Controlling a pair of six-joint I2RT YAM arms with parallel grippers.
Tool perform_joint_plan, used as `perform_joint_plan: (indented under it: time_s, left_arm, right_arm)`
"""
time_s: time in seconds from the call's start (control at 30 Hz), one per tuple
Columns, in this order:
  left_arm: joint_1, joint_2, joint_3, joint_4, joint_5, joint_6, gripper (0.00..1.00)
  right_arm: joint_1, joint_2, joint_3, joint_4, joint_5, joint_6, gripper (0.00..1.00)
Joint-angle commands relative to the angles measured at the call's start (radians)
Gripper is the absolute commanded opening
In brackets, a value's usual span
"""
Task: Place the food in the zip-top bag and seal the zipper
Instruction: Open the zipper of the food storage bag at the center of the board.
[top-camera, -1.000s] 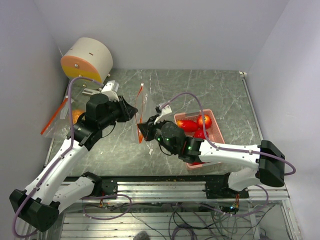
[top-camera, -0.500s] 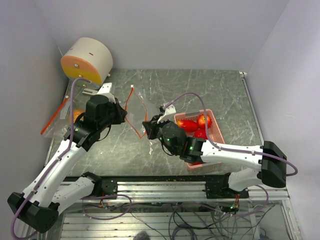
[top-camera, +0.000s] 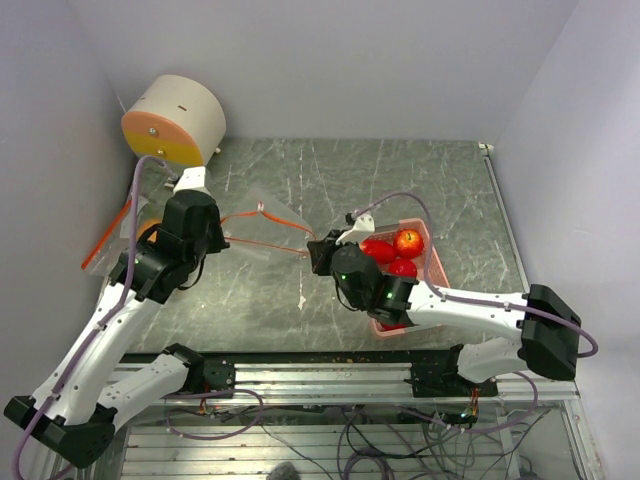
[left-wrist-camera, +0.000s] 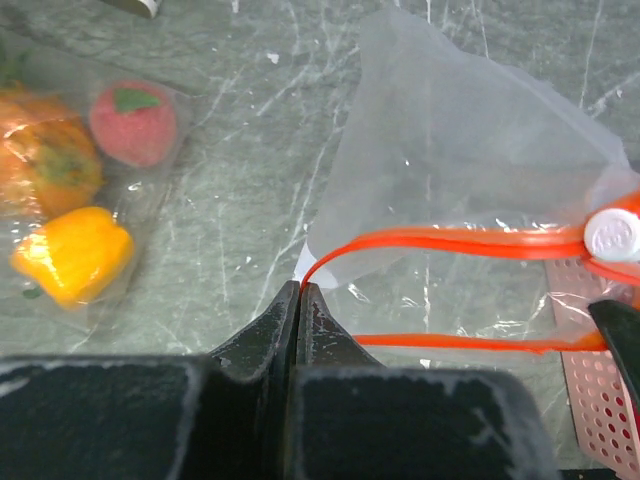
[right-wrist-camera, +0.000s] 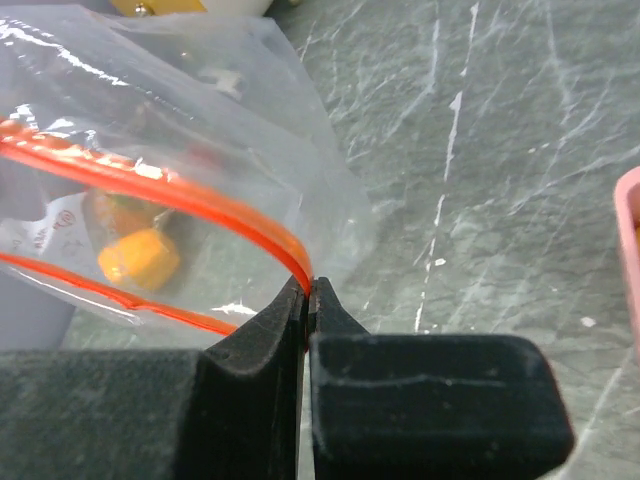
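**Holding the bag mouth at both ends**

One end of the orange zipper of the clear plastic zip-top bag (left-wrist-camera: 460, 150) is pinched by the closed left gripper (left-wrist-camera: 298, 290). The other end is clamped by the right gripper (right-wrist-camera: 308, 290), also shut. The bag is stretched between them over the grey marble table (top-camera: 400, 180), with its mouth parted. Glossy red toy apples (top-camera: 407, 241) are seen in the pink perforated basket (top-camera: 440, 270) beside the right arm. Outside the held bag, at the left, a yellow toy pepper (left-wrist-camera: 72, 255), a pink toy peach (left-wrist-camera: 133, 122) and a bumpy orange fruit (left-wrist-camera: 45, 165) are lying.

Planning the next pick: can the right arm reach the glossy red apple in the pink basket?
Probably not yet: the right gripper is shut on the clear zip-top bag's orange zipper; the red apple lies uncovered.
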Motion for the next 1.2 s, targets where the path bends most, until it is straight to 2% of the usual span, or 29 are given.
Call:
perform_joint_plan:
  time_s: [0.0,0.2,0.37,0.43,0.6,0.77,1.0,1.03,1.1,1.17]
  left_arm:
    - [0.018,-0.015,0.061,-0.098,-0.186,0.059,0.07]
    - [0.017,-0.028,-0.109,0.067,-0.047,0.035,0.07]
    - [0.017,-0.035,-0.191,0.198,0.053,0.026,0.07]
    - [0.015,-0.03,-0.196,0.223,0.088,0.035,0.07]
    - [0.015,-0.008,-0.173,0.252,0.142,0.049,0.26]
    - [0.015,0.0,-0.167,0.278,0.165,0.057,0.34]
    - [0.015,0.006,-0.176,0.31,0.181,0.059,0.34]
    - [0.016,0.004,-0.176,0.316,0.184,0.062,0.32]
    - [0.015,0.003,-0.18,0.337,0.185,0.067,0.19]
    - [0.016,0.005,-0.19,0.357,0.185,0.076,0.11]
  right_arm:
    - [-0.065,0.03,-0.108,0.079,-0.134,0.08,0.0]
    - [-0.064,0.064,-0.217,0.435,-0.394,0.132,0.0]
    - [-0.064,0.103,-0.287,0.603,-0.456,0.25,0.0]
    - [-0.064,0.114,-0.299,0.624,-0.459,0.269,0.0]
    - [-0.064,0.102,-0.267,0.586,-0.471,0.245,0.0]
    - [-0.062,0.096,-0.241,0.553,-0.484,0.227,0.0]
    - [-0.06,0.109,-0.225,0.538,-0.514,0.217,0.0]
    - [-0.058,0.112,-0.224,0.541,-0.518,0.215,0.0]
    - [-0.055,0.113,-0.223,0.546,-0.524,0.21,0.0]
    - [-0.053,0.11,-0.225,0.552,-0.532,0.206,0.0]
